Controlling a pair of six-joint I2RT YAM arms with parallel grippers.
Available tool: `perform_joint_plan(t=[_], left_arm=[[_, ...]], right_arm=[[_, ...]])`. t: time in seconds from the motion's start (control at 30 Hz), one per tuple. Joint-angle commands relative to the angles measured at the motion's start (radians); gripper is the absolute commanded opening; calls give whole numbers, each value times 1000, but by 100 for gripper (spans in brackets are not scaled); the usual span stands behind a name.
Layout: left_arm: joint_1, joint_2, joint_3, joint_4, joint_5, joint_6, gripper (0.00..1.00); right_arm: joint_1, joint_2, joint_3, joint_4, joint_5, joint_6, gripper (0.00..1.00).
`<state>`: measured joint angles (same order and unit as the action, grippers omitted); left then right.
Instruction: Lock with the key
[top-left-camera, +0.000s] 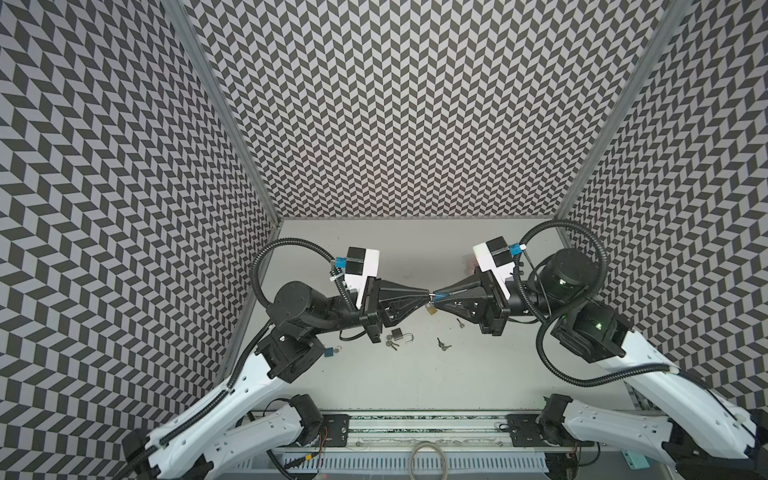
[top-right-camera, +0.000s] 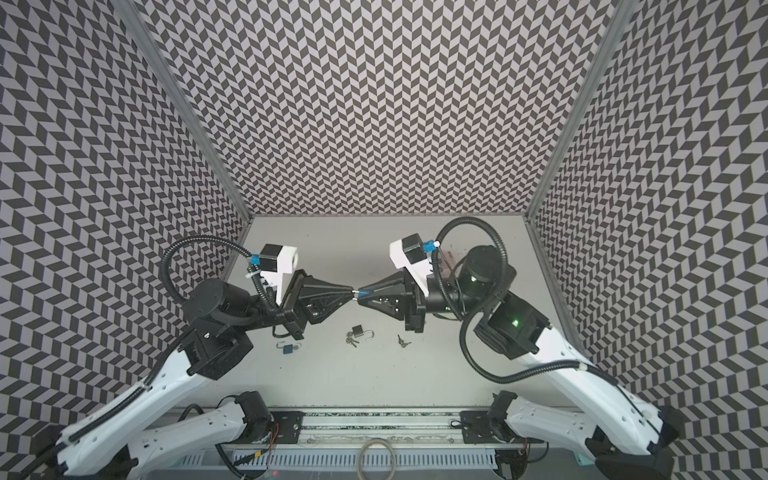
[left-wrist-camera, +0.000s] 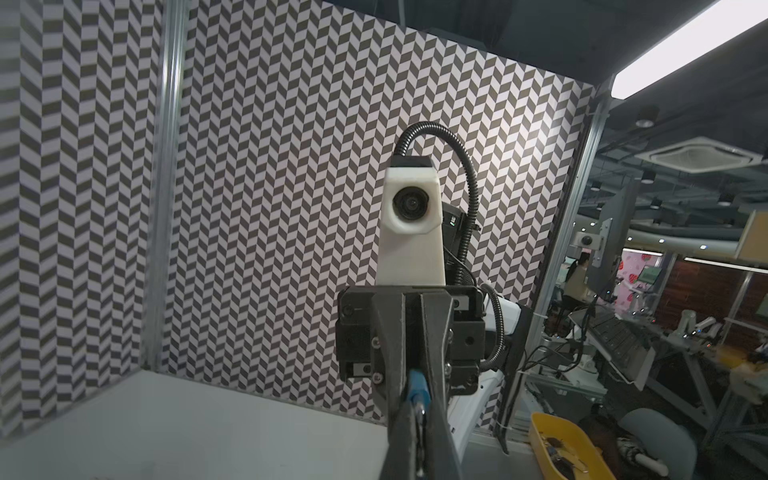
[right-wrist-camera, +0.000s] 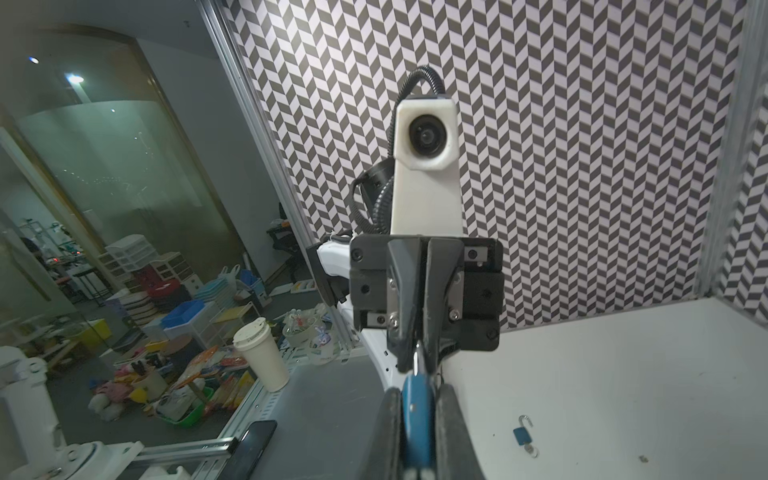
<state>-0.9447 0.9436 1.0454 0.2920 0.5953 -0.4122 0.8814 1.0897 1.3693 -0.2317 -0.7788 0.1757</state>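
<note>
Gripping right hand (top-left-camera: 435, 296): I see it pinching the blue padlock (right-wrist-camera: 415, 399).
left hand (top-left-camera: 426, 294): pressed together on a thin metal piece (left-wrist-camera: 420, 409) at the padlock's end, above the table (top-left-camera: 374, 374).

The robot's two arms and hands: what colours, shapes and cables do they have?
Both arms, left arm and right arm, have white shell links and black joints. Each hand, left hand and right hand, is a black tapering wedge. A black ribbed cable loops over each wrist, beside a white camera housing.
</note>
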Motion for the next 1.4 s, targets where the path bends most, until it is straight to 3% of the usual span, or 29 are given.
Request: perform_joint_plan(t=[0.0, 0.03, 0.1, 0.2, 0.3, 0.43, 0.57, 0.7, 0.97, 1.13, 1.37], left_arm=[[-196, 199, 1, -66, 77, 101, 0], [-154, 103, -103, 40, 28, 48, 0], [-11, 5, -171, 85, 98, -37, 0], [95, -102, -176, 22, 81, -53, 0], [184, -149, -130, -66, 116, -51, 0], [202, -176, -95, -126, 91, -40, 17], [211, -199, -89, -133, 57, -43, 51], [215, -200, -78, -139, 39, -43, 70], [192, -102, -46, -96, 153, -43, 88], [175, -75, -38, -94, 139, -33, 76], [169, -59, -35, -91, 134, -32, 51]], right_arm=[[74, 204, 174, -125, 63, -146, 0], [50, 131, 84, -32, 86, -85, 0], [-30, 11, -45, 125, 70, 2, 0], [-121, -77, -91, 114, 39, 11, 0], [-140, -122, -121, 100, 32, 8, 0], [-140, -154, -177, 146, 12, 31, 0], [-140, -162, -189, 144, -18, 27, 0], [-140, -152, -172, 95, -41, -2, 0], [-126, -109, -140, 2, -93, -54, 0], [-101, -88, -124, -20, -91, -74, 0], [-91, -70, -113, -18, -89, -76, 0]])
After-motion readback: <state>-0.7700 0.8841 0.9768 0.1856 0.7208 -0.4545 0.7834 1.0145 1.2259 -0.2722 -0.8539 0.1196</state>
